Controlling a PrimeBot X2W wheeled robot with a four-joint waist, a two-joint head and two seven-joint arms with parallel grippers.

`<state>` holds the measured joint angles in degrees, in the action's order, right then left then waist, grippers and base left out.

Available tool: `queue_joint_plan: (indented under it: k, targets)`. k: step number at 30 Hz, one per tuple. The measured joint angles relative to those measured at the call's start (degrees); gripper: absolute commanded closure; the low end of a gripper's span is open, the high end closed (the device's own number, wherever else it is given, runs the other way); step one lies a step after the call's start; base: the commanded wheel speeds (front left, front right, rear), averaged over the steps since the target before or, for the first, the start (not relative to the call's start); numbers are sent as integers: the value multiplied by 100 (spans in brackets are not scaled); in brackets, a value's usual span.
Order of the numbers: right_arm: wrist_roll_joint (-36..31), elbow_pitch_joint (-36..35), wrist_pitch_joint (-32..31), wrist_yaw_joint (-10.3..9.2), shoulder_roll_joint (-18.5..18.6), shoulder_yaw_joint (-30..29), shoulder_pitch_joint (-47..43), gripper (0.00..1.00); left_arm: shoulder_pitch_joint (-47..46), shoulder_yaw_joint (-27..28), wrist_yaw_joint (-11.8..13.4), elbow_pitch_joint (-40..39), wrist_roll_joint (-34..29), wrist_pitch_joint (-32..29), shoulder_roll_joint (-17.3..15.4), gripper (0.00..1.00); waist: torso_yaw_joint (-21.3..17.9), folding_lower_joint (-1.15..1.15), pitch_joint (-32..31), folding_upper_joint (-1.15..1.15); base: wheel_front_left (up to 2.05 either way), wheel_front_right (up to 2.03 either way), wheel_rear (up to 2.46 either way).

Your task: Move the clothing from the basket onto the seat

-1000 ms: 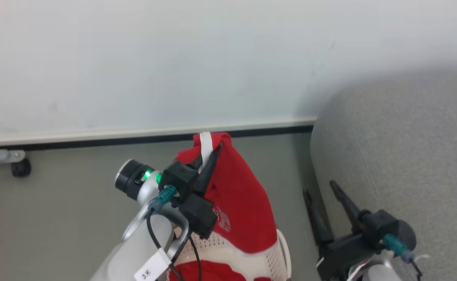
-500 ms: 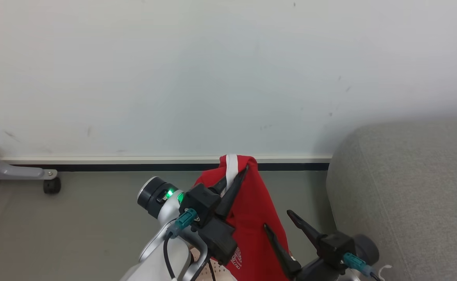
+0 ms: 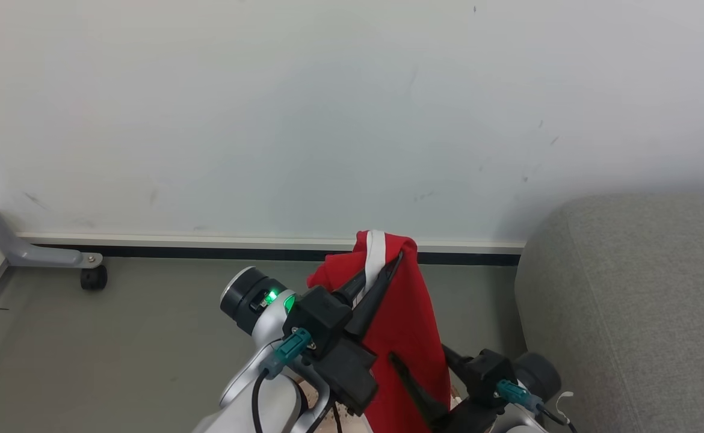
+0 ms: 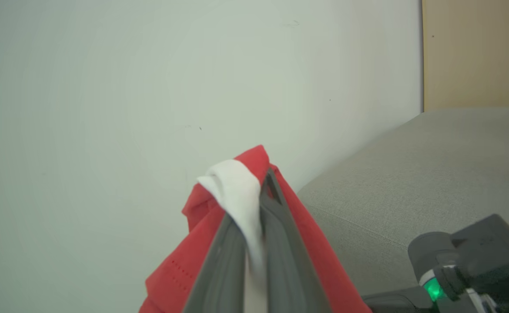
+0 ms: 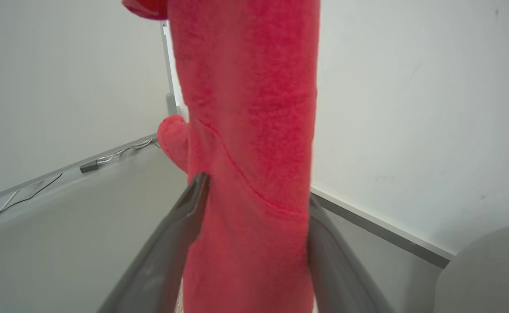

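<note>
A red garment with a white stripe, part of the clothing (image 3: 403,319), hangs from my left gripper (image 3: 382,264), which is shut on its top fold above the floor. The left wrist view has that gripper (image 4: 259,191) pinching the red and white fabric (image 4: 202,208). My right gripper (image 3: 418,355) is open lower down, one finger on each side of the hanging cloth. In the right wrist view the garment (image 5: 246,130) drops between its fingers (image 5: 258,188). A sliver of the perforated basket (image 3: 308,402) peeks out under my left arm. The grey seat (image 3: 629,288) is at the right.
A pale wall with a dark baseboard (image 3: 207,252) runs behind. A grey frame leg on a caster (image 3: 93,278) stands at the left on the grey floor. Cables (image 5: 119,152) lie along the wall. A wooden panel (image 4: 476,52) rises behind the seat (image 4: 433,165).
The head camera has tilted up, taking the basket almost out of the picture. My right gripper moved left from beside the seat and now straddles the hanging garment. The left keeps its grip.
</note>
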<state>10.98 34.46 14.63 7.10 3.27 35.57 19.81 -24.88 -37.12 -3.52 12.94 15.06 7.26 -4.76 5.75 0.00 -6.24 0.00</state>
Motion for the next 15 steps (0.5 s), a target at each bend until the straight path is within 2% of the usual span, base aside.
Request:
queue_joint_plan:
  k: [1, 2, 9, 10, 11, 12, 13, 15]
  targets:
    - [42, 38, 1, 3, 0, 54, 13, 74, 21, 1, 0, -46, 0, -12, -14, 100, 4, 0, 7, 0, 0, 0, 0]
    - [89, 69, 1, 3, 0, 98, 27, 100, 44, 2, 5, -85, 0, -42, -26, 100, 7, 0, 14, 0, 0, 0, 0]
    - [323, 213, 1, 3, 0, 242, 231, 100, 217, 144, 126, -283, 68, -165, -145, 100, -59, 0, 80, 0, 0, 0, 0]
    - [365, 230, 0, 4, 1, 242, 280, 100, 274, 226, 197, -292, 186, -168, -164, 76, -101, 0, 96, 1, 0, 0, 0]
    - [381, 237, 1, 4, 1, 236, 319, 100, 320, 258, 211, -293, 208, -169, -175, 58, -125, 0, 104, 0, 0, 0, 0]
    - [401, 236, 1, 4, 8, 220, 350, 100, 366, 287, 254, -291, 218, -170, -182, 13, -150, 0, 112, 0, 0, 0, 0]
    - [430, 234, 1, 4, 21, 203, 375, 100, 411, 326, 266, -291, 246, -169, -188, 0, -175, 0, 120, 0, 0, 0, 0]
    - [471, 226, 1, 4, 83, 152, 421, 100, 482, 379, 310, -278, 266, -169, -207, 0, -227, 0, 136, 0, 0, 0, 0]
